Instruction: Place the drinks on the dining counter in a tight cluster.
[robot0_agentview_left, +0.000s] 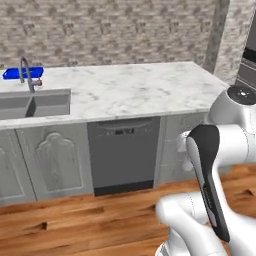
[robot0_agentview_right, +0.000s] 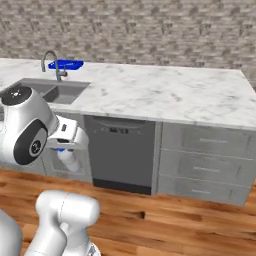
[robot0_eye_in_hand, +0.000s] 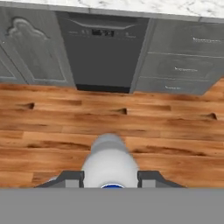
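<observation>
- The hand (robot0_eye_in_hand: 111, 178) is closed on the clear water bottle (robot0_eye_in_hand: 109, 159), one dark finger (robot0_eye_in_hand: 70, 177) pressed to each side of it, blue cap at the hand's end.
- In the hand view the bottle's pale body runs straight out ahead of the fingers, over the wooden floor (robot0_eye_in_hand: 175, 131).
- From the right base view the bottle (robot0_agentview_right: 69, 159) hangs under the hand (robot0_agentview_right: 65, 148), tilted, its blue cap tucked up against the white wrist (the fingers themselves are hard to make out from here).
- Ahead of the hand stands the dark dishwasher (robot0_eye_in_hand: 103, 54), grey cabinet doors to one side of it and grey drawers (robot0_eye_in_hand: 181, 65) to the other.
- Above and beyond the hand lies the counter (robot0_agentview_right: 165, 92), white marble with grey veins, and the bottle is well below its edge, not touching it.
- Set into the counter, off to the hand's left, is the sink (robot0_agentview_left: 35, 104) with its curved faucet (robot0_agentview_left: 27, 75).
- Behind the faucet sits a flat blue thing (robot0_agentview_right: 66, 64) (too small to tell what it is).
- A brick wall (robot0_agentview_left: 110, 30) closes the scene behind the counter.
</observation>
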